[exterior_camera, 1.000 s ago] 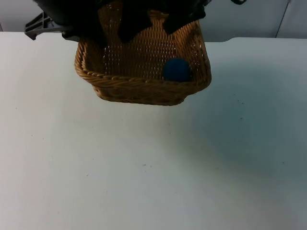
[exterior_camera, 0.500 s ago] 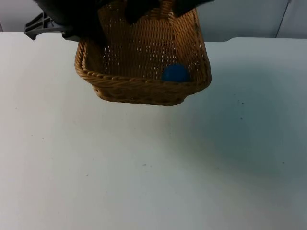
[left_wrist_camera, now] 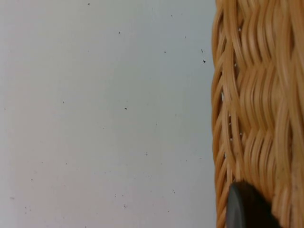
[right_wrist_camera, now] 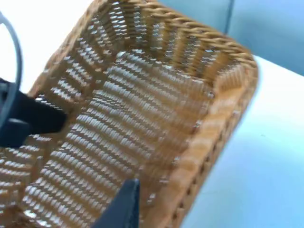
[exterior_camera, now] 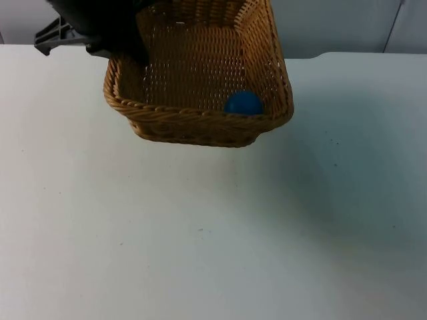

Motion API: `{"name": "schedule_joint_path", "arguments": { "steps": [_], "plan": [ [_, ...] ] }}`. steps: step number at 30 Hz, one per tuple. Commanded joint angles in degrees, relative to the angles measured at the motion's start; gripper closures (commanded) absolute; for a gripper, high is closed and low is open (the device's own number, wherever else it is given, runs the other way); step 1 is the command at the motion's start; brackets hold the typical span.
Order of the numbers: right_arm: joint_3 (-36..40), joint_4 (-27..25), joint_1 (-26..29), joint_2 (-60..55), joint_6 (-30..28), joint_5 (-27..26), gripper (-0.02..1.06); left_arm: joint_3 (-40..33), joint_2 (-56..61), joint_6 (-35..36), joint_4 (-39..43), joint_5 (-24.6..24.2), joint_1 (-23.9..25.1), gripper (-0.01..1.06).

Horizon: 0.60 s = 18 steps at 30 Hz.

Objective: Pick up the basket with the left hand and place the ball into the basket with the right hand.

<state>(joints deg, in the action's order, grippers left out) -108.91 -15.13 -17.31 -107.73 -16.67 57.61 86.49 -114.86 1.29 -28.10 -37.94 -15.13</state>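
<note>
The top camera is looking down and forward over the worktop [exterior_camera: 200,233]. Both wrist cameras are looking closely along their claws at the basket [exterior_camera: 200,87], which all views are sharing.

— How is the scene lit?
— Soft, even light is cast from above; a broad dim shadow is thrown on the counter [exterior_camera: 200,253] right of the basket [exterior_camera: 200,127].
— Any blur?
— The right wrist view is smeared by motion; the weave is washed with glare.
</note>
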Motion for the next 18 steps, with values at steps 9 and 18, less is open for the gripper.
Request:
{"name": "schedule_joint_path", "arguments": {
  "steps": [9, 18],
  "plan": [
    [0.1, 6.5, 12.9, 0.0, 1.4, -0.7, 0.0, 0.0, 0.7, 0.1, -1.1, 0.3, 0.3, 1.05],
    [4.6, 6.4, 23.6, 2.2, 2.8, 0.4, 0.0, 0.0, 0.7, 0.1, -1.1, 0.7, 0.3, 1.05]
  ]
}}
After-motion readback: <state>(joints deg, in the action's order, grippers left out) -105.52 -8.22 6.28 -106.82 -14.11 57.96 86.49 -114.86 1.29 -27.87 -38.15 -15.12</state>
